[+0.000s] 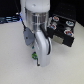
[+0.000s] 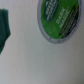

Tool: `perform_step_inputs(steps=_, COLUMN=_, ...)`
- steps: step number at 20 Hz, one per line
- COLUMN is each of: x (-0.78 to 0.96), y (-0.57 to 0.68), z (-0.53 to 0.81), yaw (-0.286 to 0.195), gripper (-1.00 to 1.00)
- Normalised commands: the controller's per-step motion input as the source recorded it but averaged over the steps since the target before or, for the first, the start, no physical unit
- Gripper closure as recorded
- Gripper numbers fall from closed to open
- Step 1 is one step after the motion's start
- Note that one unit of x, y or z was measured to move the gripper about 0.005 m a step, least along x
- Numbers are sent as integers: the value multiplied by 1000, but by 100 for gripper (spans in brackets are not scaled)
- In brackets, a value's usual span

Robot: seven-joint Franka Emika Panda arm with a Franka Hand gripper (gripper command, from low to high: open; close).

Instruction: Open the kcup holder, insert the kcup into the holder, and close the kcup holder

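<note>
Kcup (image 2: pixel 58 21) in wrist view's upper right — exterior view shows kcup holder (image 1: pixel 63 31); jaws' state unclear.

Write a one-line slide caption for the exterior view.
White robot arm reaching down over a small green coffee pod on a white table, black pod holder behind.

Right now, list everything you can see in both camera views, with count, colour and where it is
kcup: one, green top with a pale rim, lying on the white table just under the arm; only a green sliver shows in the exterior view.
kcup holder: one, black box with pale panels, standing on the table toward the exterior view's right.
table: one, white, under everything.
robot arm: one, white and grey, reaching down over the kcup.
gripper: one; jaw state cannot be told; a dark green blurred shape at the wrist view's edge is unclear.
</note>
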Motion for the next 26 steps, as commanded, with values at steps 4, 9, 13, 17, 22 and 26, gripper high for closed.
perform_step_inputs(steps=4, x=27, y=-52, z=-163, yaw=-114, gripper=-100)
perform_step_inputs(steps=9, x=27, y=-65, z=-142, yaw=-132, gripper=-100)
perform_step_inputs(steps=13, x=50, y=-133, z=-89, yaw=-54, gripper=-100)
perform_step_inputs(steps=17, x=63, y=-113, z=-48, yaw=-45, gripper=-100)
perform_step_inputs(steps=22, x=49, y=-14, z=4, yaw=-21, gripper=100)
perform_step_inputs(steps=26, x=11, y=22, z=-8, yaw=0, gripper=100)
